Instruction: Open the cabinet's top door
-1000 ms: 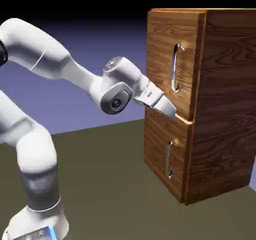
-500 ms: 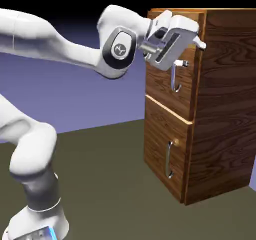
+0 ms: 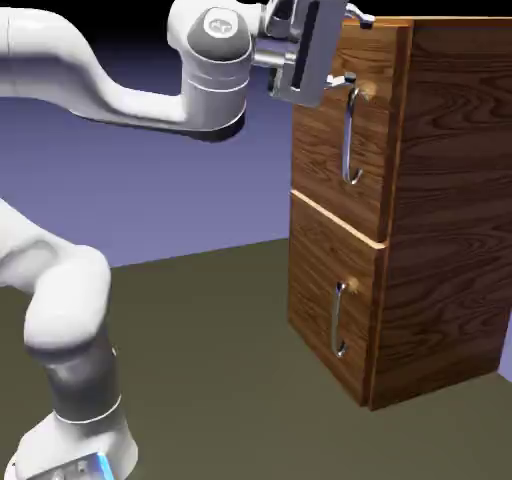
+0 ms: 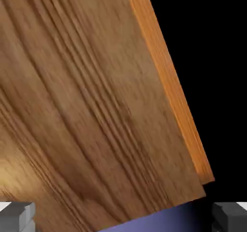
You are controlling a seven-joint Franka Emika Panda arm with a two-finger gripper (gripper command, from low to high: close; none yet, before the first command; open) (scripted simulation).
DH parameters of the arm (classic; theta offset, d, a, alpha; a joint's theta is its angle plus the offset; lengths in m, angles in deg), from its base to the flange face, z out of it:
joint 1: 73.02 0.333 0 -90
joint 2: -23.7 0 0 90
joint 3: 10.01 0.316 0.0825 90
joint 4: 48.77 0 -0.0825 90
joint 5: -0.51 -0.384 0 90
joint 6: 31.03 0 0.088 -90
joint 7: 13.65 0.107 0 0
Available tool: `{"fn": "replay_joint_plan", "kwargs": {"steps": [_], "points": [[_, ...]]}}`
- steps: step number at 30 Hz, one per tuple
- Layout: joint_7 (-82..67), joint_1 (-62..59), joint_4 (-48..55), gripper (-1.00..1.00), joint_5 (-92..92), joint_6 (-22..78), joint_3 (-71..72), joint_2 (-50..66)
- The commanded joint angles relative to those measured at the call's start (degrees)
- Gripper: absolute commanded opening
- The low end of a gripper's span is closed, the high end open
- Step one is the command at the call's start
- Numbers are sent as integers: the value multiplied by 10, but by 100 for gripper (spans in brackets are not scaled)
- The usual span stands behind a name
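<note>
Seems barely begun on the real work, with no opening yet to show for it. Can see the cabinet (image 3: 455, 198) at the exterior view's right, with the top door (image 3: 318, 143) shut above the bottom door (image 3: 318, 278) (shut too, and to be left so).

Looks reached, at least: have the jaws (image 3: 360, 51) up by the upper part of the top door, spread wide apart, with nothing held between them. Can place one fingertip near the upper end of the long handle (image 3: 348, 140), the other higher up, close to the door's top edge. Cannot tell about any touch on metal or wood. Shows only wood grain, an edge and dark backdrop in the hand view, with no handle between the tips.

Leaves nearly everything to do, then: probably line up with the handle, take hold or hook behind it, and draw the door outward.
</note>
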Motion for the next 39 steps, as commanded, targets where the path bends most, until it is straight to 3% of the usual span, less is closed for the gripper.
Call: {"fn": "replay_joint_plan", "kwargs": {"steps": [1, 39], "points": [[25, 9, -2, 0, 20, 0, -6, -2], [972, 366, -85, 0, 741, 7, -271, -97]]}}
